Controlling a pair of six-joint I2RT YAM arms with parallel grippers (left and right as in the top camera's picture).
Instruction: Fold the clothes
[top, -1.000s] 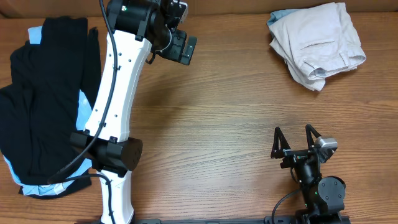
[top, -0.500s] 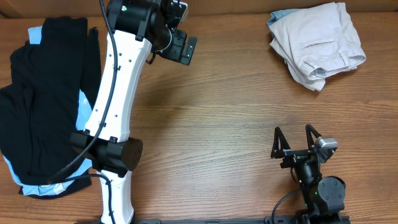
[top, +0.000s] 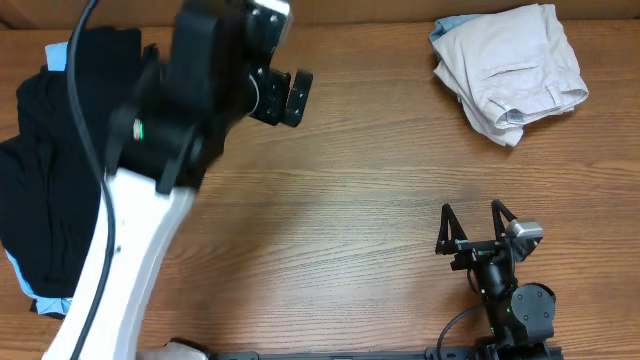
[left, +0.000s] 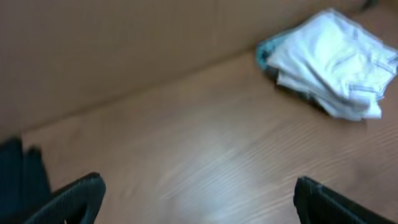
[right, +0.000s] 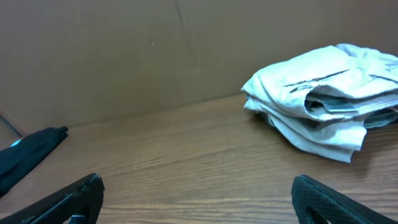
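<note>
The pale beige shorts lie folded in a bundle at the back right, over a light-blue garment; they also show in the left wrist view and the right wrist view. A heap of black and light-blue garments lies at the left, partly hidden by the left arm. My left gripper is open and empty, raised above the back middle of the table. My right gripper is open and empty near the front right.
A brown cardboard wall stands along the table's far edge. The left arm crosses the left part of the overhead view, blurred. The dark garment's tip shows at the left of the right wrist view.
The left arm has swung and risen, now large and blurred in the overhead view; its gripper stays near the back middle. The right arm and the clothes have not moved.
</note>
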